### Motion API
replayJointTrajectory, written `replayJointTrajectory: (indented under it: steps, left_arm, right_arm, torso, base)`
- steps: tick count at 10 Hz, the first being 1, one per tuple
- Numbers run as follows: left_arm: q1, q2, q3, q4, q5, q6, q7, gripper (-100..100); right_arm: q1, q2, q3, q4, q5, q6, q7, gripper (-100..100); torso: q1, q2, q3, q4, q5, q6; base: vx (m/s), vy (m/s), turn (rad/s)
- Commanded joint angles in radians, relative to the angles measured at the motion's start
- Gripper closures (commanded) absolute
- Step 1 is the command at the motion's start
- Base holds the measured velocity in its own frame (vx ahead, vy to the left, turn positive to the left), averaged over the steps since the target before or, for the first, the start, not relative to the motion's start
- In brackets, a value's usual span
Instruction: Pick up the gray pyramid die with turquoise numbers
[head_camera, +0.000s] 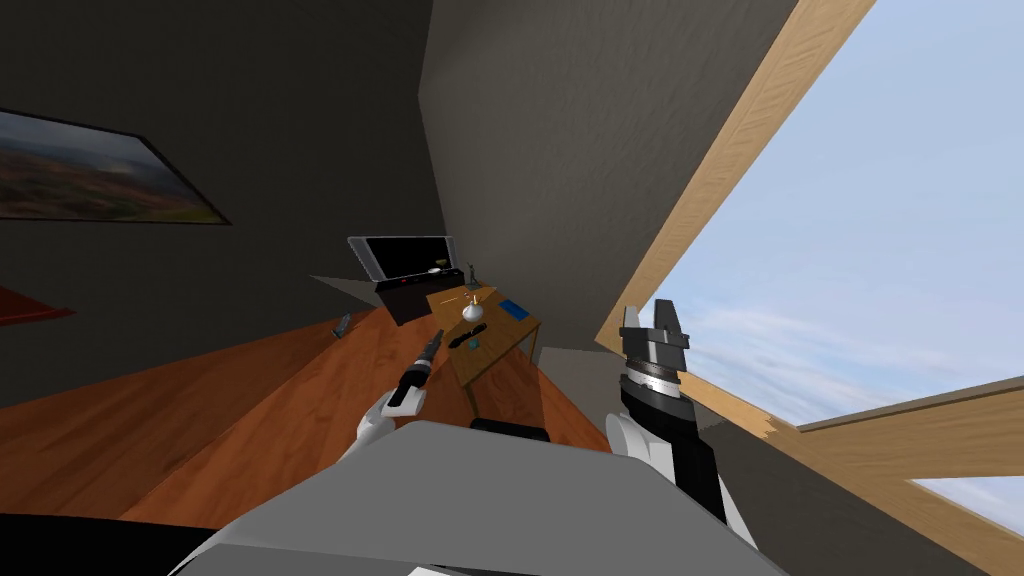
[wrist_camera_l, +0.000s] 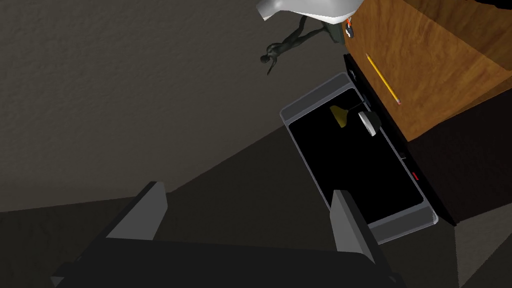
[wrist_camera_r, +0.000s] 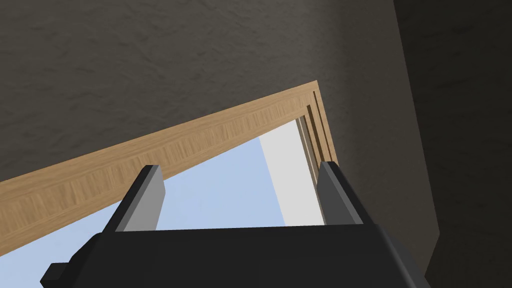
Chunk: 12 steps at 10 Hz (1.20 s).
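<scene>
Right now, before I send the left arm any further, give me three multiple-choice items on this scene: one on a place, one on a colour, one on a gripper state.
1. Where does the small turquoise object lie?
A. on the floor
B. on the wooden table
C. on top of the screen

2. What colour is the pencil?
A. yellow
B. green
C. black

3. How does the left gripper stand?
A. shut on the pencil
B. shut on nothing
C. open

Answers:
1 B: in the head view it sits on the tabletop, on my side of the white vase.
2 A: its shaft shows yellow against the wood.
3 C: its fingers stand wide apart, gripping nothing.
</scene>
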Motion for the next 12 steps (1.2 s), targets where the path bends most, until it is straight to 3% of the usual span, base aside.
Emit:
replayJointTrajectory:
  steps: [1, 3, 5, 9, 12]
  left_arm:
    - [-0.005, -0.001, -0.001, 0.031, -0.001, -0.005, -0.005, -100]
    - [-0.038, 0.019, -0.014, 0.121, -0.006, -0.022, -0.04, -100]
    - [-0.038, 0.019, -0.014, 0.157, -0.006, -0.022, -0.04, -100]
    - [-0.083, 0.045, -0.039, 0.32, -0.018, -0.046, -0.089, -100]
    - [-0.096, 0.053, -0.048, 0.363, -0.023, -0.053, -0.104, -100]
  right_arm:
    - [0.0, 0.0, 0.0, 0.0, 0.0, 0.0, 0.0, 0]
    - [0.0, 0.0, 0.0, 0.0, 0.0, 0.0, 0.0, 0]
    - [0.0, 0.0, 0.0, 0.0, 0.0, 0.0, 0.0, 0]
    - [0.0, 0.0, 0.0, 0.0, 0.0, 0.0, 0.0, 0]
    - [0.0, 0.0, 0.0, 0.0, 0.0, 0.0, 0.0, 0]
  torso:
    - [0.0, 0.0, 0.0, 0.0, 0.0, 0.0]
    - [0.0, 0.0, 0.0, 0.0, 0.0, 0.001]
    - [-0.001, -0.001, -0.001, 0.0, 0.0, 0.0]
    - [0.0, -0.001, -0.001, 0.0, 0.0, 0.0]
    - [0.0, 0.001, 0.0, 0.0, 0.0, 0.0]
  base:
    - [0.011, -0.007, 0.022]
    - [0.042, -0.022, -0.162]
    - [0.033, -0.02, -0.032]
    - [0.048, -0.024, -0.114]
    - [0.028, -0.014, -0.062]
